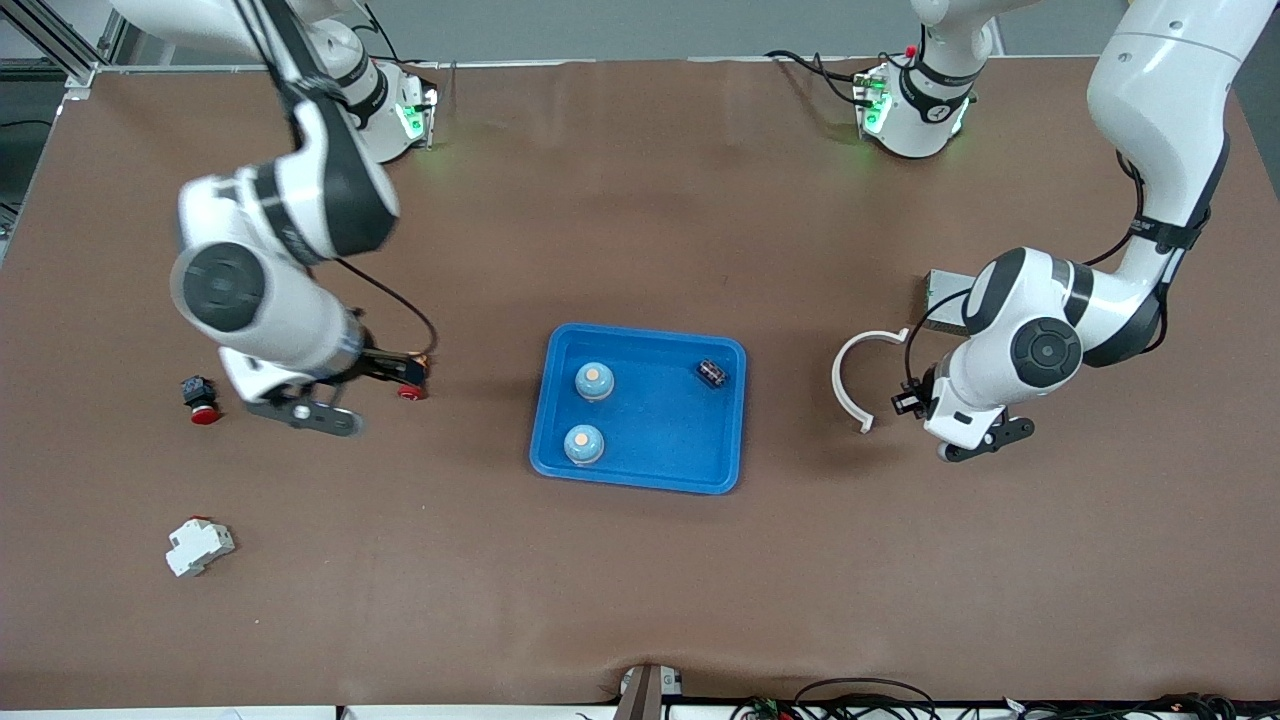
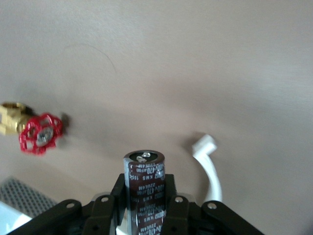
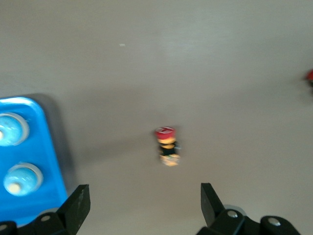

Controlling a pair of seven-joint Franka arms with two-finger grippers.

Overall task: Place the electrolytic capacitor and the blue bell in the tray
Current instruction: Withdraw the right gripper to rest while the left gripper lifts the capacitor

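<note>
The blue tray (image 1: 640,470) lies mid-table and shows in the right wrist view too (image 3: 49,161). Two blue bells (image 1: 594,380) (image 1: 583,444) stand in it, and a dark electrolytic capacitor (image 1: 712,372) lies in its corner toward the left arm's end. My left gripper (image 1: 985,440) (image 2: 145,188) hangs over the table toward the left arm's end, shut on a second brown electrolytic capacitor (image 2: 145,176). That one is hidden in the front view. My right gripper (image 1: 310,412) (image 3: 144,196) hovers toward the right arm's end, open with nothing between its fingers.
A white curved piece (image 1: 848,405) and a grey box (image 1: 940,288) lie by the left arm. A brass valve with a red handwheel (image 2: 39,133) is nearby. One red push button (image 3: 166,145) lies under the right gripper, another (image 1: 200,400) beside it. A white breaker (image 1: 198,546) lies nearer the camera.
</note>
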